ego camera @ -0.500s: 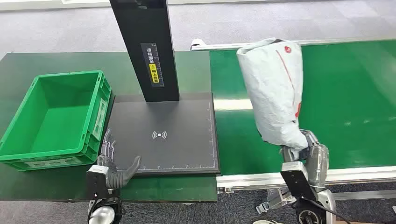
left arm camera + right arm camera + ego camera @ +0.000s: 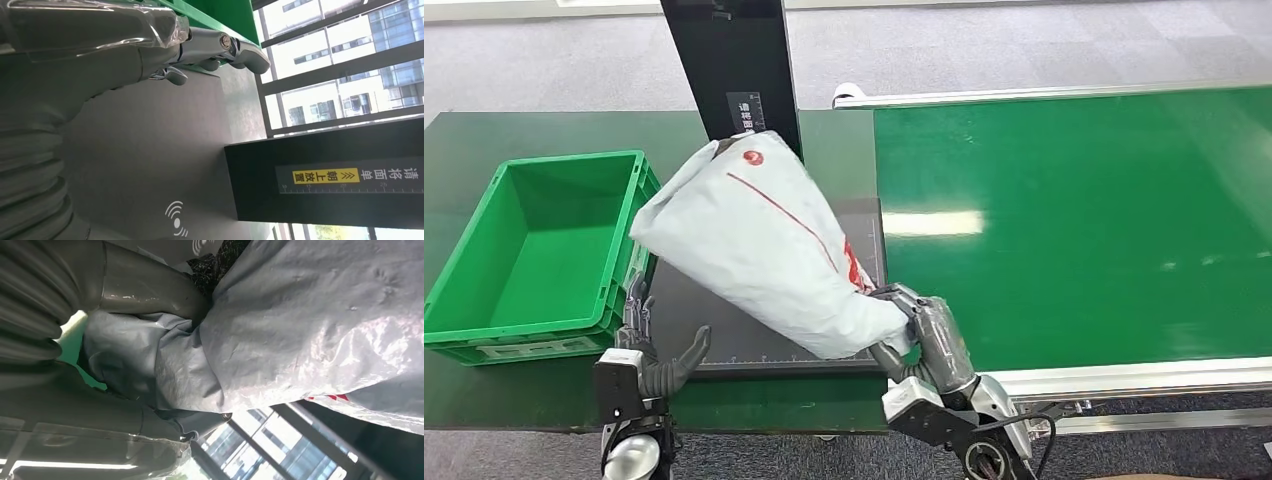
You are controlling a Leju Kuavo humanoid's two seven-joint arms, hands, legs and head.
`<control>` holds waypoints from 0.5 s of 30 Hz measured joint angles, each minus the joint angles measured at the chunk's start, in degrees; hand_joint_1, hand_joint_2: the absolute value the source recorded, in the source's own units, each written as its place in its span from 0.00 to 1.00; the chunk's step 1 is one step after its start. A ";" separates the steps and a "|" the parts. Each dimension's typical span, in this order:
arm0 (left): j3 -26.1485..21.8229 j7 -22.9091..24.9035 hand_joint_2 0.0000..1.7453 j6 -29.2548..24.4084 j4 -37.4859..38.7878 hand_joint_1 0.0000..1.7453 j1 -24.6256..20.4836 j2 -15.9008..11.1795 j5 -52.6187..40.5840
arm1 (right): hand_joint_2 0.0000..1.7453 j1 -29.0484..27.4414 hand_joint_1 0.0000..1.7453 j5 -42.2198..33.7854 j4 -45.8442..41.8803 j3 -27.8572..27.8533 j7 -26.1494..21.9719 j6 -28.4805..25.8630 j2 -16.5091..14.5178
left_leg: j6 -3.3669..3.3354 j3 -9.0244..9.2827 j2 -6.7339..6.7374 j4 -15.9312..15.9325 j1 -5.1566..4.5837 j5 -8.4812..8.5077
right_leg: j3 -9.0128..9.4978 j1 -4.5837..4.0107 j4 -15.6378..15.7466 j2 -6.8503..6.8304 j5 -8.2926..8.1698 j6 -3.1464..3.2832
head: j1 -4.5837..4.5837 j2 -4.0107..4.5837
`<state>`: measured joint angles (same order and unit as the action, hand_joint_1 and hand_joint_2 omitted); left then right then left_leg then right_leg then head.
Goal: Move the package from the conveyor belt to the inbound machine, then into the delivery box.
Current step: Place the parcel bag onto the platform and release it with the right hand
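Observation:
My right hand [image 2: 919,335] grips one end of a grey plastic mailer package [image 2: 759,245] with red markings, holding it tilted over the black inbound machine's plate [image 2: 724,345]. Up close, the grey package [image 2: 310,325] bunches between the thumb and fingers of my right hand [image 2: 145,360]. My left hand [image 2: 649,350] is open, fingers spread, at the plate's near left corner beside the green delivery box [image 2: 484,265], holding nothing. From the wrist, my left hand [image 2: 200,47] hovers above the plate [image 2: 150,160] with its scan symbol, the black scanner post [image 2: 330,175] beyond.
The green conveyor belt [image 2: 1074,220] lies to the right with a silver front rail [image 2: 1144,375]. The scanner's black post [image 2: 734,70] rises behind the package. A dark green table [image 2: 524,130] carries box and machine. Grey carpet lies beyond.
My right hand has swung the package left, from over the conveyor belt to over the inbound machine's plate, tilting it leftward. My left hand shifted slightly left.

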<state>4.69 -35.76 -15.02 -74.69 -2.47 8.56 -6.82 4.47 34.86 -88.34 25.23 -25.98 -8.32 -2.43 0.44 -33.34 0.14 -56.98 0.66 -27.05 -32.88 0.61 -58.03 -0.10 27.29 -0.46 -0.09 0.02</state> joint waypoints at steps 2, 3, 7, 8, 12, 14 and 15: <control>-0.23 0.00 1.00 -0.02 0.03 0.00 -0.09 0.01 0.03 | 1.00 0.92 1.00 0.09 1.58 1.12 0.35 0.51 0.01 | 0.00 0.00 0.02 0.00 0.00 0.00 | -0.01 0.00 0.00 0.00 0.00 0.00 | 0.01 0.01; -0.35 0.01 1.00 -0.01 0.10 0.00 -0.26 0.02 0.05 | 1.00 1.57 1.00 0.09 2.71 1.68 0.70 0.77 0.01 | 0.00 0.00 0.02 0.00 0.00 0.00 | -0.01 0.00 0.00 0.00 0.00 0.00 | 0.01 0.01; -0.66 0.21 1.00 0.02 0.68 0.00 -1.42 0.14 0.05 | 1.00 3.72 1.00 -0.32 6.94 3.15 2.19 1.15 0.01 | 0.00 0.01 -0.02 0.00 0.01 0.01 | 0.00 0.00 0.00 -0.04 0.00 0.00 | 0.00 0.01; -0.70 0.27 1.00 0.01 0.86 0.00 -1.66 0.16 0.04 | 1.00 4.07 1.00 -0.42 7.78 3.32 2.49 1.15 0.02 | 0.00 0.01 -0.02 0.00 0.01 0.01 | 0.00 -0.01 0.00 -0.04 -0.01 0.00 | 0.01 0.01; -0.80 0.58 1.00 -0.06 1.40 0.00 -2.29 0.21 -0.16 | 1.00 5.38 1.00 0.44 10.47 3.75 4.11 0.20 0.11 | 0.00 0.01 -0.01 0.00 0.01 0.01 | 0.00 -0.01 0.00 -0.03 -0.01 0.01 | 0.00 -0.01; -0.99 0.85 1.00 -0.07 1.49 0.00 -2.34 0.27 -0.33 | 1.00 5.88 1.00 1.62 11.72 3.79 5.69 -1.35 0.21 | 0.00 0.00 -0.02 -0.01 0.00 0.00 | -0.01 0.00 0.00 -0.03 -0.01 0.00 | 0.01 -0.01; -1.10 0.99 1.00 -0.08 1.49 0.00 -2.33 0.31 -0.41 | 1.00 6.05 1.00 2.17 12.27 3.71 6.49 -2.38 0.28 | 0.00 0.00 -0.02 -0.01 0.00 0.00 | -0.01 0.00 0.00 -0.03 -0.01 0.00 | 0.01 0.00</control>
<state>3.58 -34.77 -15.10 -73.20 -4.79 8.87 -7.23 10.52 37.03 -76.07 28.94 -19.48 -10.70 -2.15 0.44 -33.34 0.12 -56.98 0.66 -27.04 -32.89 0.61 -58.03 -0.13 27.28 -0.45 -0.09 0.01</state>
